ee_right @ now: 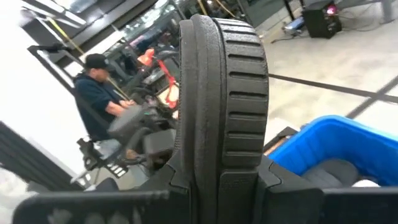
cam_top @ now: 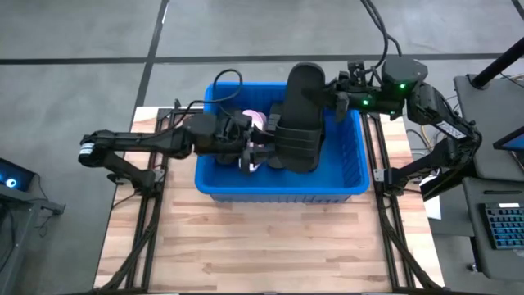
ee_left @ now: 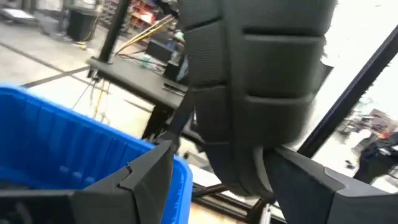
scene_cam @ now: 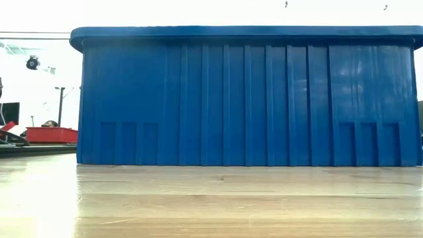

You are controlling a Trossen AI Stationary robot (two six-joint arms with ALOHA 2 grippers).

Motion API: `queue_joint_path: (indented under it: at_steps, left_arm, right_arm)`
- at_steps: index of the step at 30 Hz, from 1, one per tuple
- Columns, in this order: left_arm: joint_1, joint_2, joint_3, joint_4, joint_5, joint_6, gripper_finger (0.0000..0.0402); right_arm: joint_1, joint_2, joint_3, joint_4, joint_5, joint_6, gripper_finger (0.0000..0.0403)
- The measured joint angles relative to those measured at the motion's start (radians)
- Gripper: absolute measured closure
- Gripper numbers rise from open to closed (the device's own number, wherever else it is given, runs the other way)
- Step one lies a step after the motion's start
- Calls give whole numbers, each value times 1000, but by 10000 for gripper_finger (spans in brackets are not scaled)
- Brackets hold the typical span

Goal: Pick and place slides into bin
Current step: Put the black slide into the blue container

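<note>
Nothing readable is showing in any of the views. The bin (scene_cam: 244,99) is showing only plain ribbed blue walls with no label or number. The black slide (ee_right: 224,106) held up before the right wrist camera is showing grooves but no brand mark. The keyboard (cam_top: 501,228) at the far right edge is lying too small for its keys to be read.

My overhead camera looks straight down on the table (cam_top: 246,246); my low one sits at table height, close against the bin (scene_cam: 244,99) wall, which both see.
</note>
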Motion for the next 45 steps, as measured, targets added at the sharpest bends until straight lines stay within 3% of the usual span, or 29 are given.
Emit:
queue_joint_path:
  at_steps: [3, 9, 12, 17, 21, 24, 30, 37, 40, 42, 45]
  left_arm:
    - [24, 10, 0, 24, 86, -5, 168]
    - [47, 57, 0, 133, 142, -47, 181]
    - [58, 67, 1, 162, 180, -48, 221]
    - [71, 86, 2, 164, 219, -48, 341]
    - [83, 90, 1, 164, 225, -48, 349]
    - [93, 90, 1, 157, 236, -48, 349]
    - [126, 61, 1, 23, 265, -49, 349]
    - [190, 99, 1, 27, 263, -394, 349]
    - [221, 159, 0, 94, 326, -545, 349]
    - [243, 201, -1, 162, 417, -636, 349]
    - [261, 251, 1, 283, 464, -728, 349]
  right_arm:
    - [4, 0, 0, 22, -15, -1, 342]
    - [4, -1, 0, 38, -22, 0, 342]
    - [3, -2, 0, 35, -36, -2, 342]
    - [4, -1, 0, 29, -38, -28, 342]
    - [4, -3, 0, 22, -36, -98, 338]
    - [4, -12, 0, 8, -19, -180, 291]
    - [4, -90, 8, -125, 136, -322, 202]
    - [55, -152, 8, -229, 168, -324, 180]
    - [116, -137, 8, -242, 193, -380, 184]
    - [171, -115, 7, -251, 254, -432, 184]
    - [273, -73, 7, -289, 430, -544, 184]
